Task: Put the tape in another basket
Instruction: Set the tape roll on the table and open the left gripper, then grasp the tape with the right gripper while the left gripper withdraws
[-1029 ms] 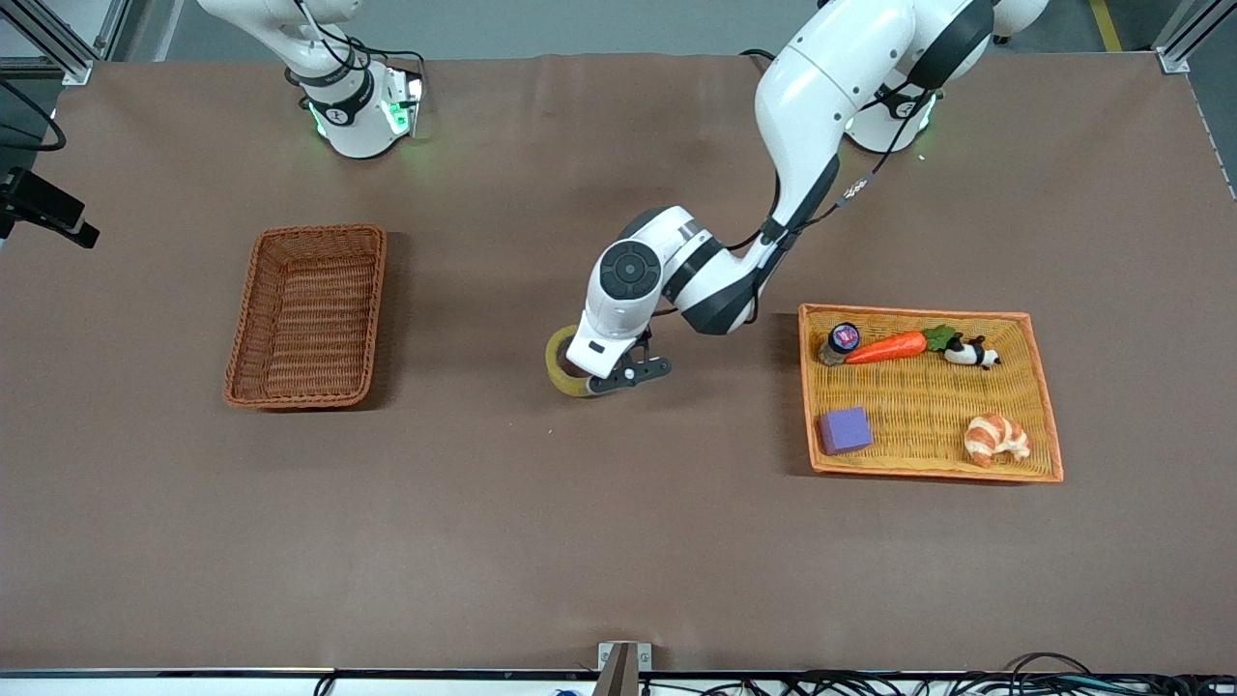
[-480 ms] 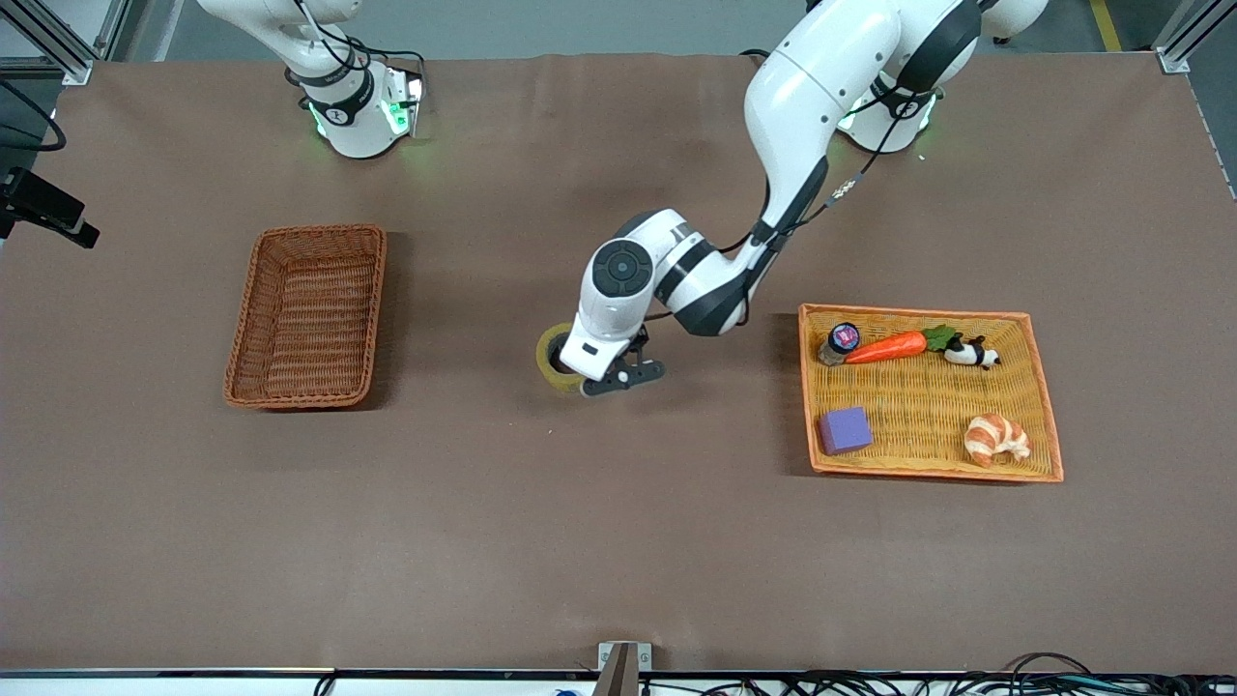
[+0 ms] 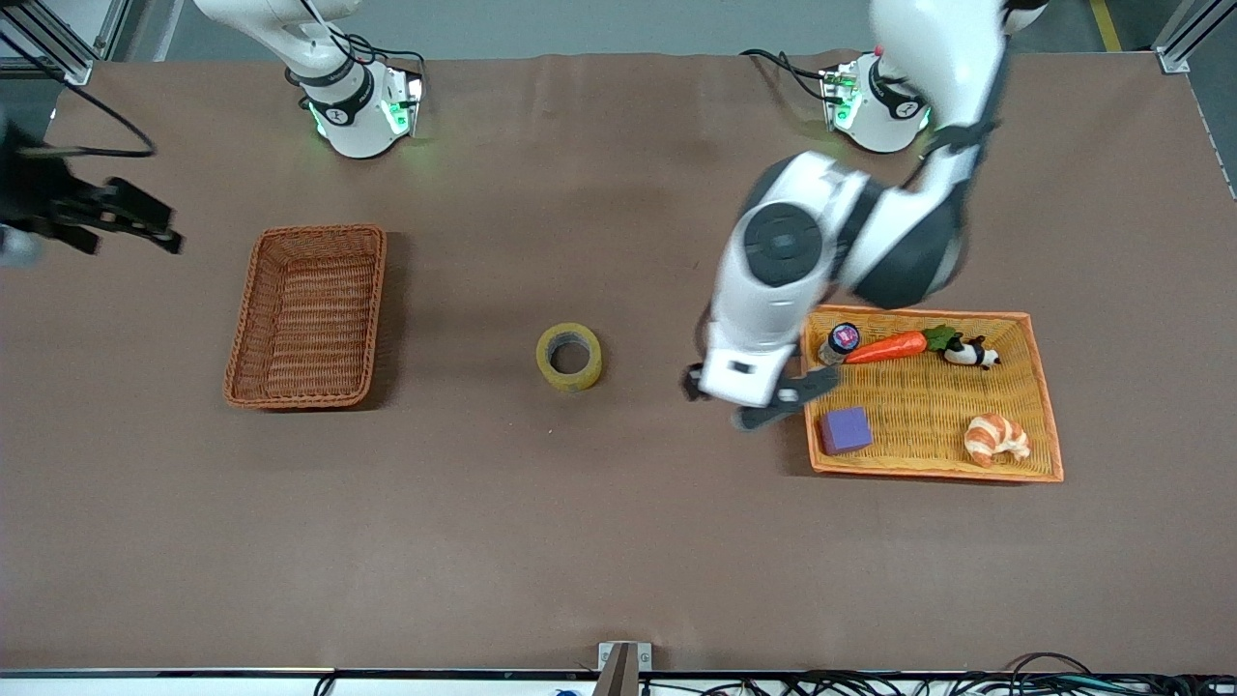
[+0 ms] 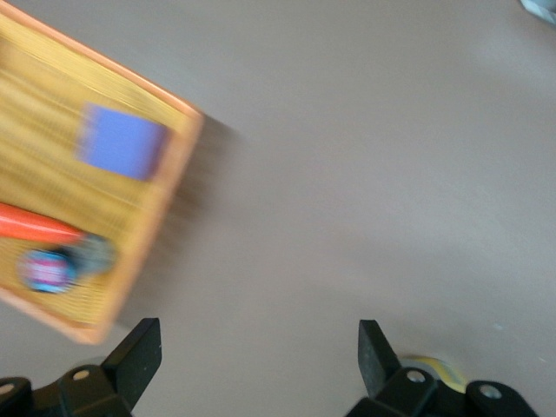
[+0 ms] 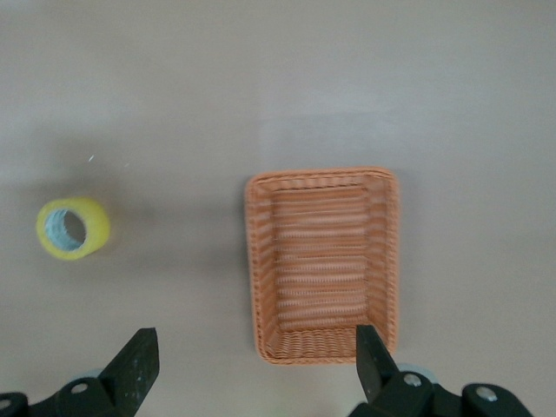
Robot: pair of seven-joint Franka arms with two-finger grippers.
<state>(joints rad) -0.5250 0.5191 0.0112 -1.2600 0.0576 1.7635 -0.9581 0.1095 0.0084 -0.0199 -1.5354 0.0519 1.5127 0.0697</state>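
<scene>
1. One roll of tape sits flat on the bare table, hole facing up, about midway between the two wicker containers. Nothing is touching it. It also shows in the right wrist view.
2. The basket, the darker reddish-brown one, is toward the right arm's end of the table, well apart from the tape, with nothing inside it.
3. The left gripper is up in the air over the table, right by the edge of the orange-yellow tray. Its fingers are spread wide and there's nothing between them, as the left wrist view shows too.
4. The right gripper hangs off past the basket at the right arm's end, fingers spread apart and holding nothing.
5. In the tray: a purple block, a croissant, a carrot, a small jar and a little panda figure.
</scene>
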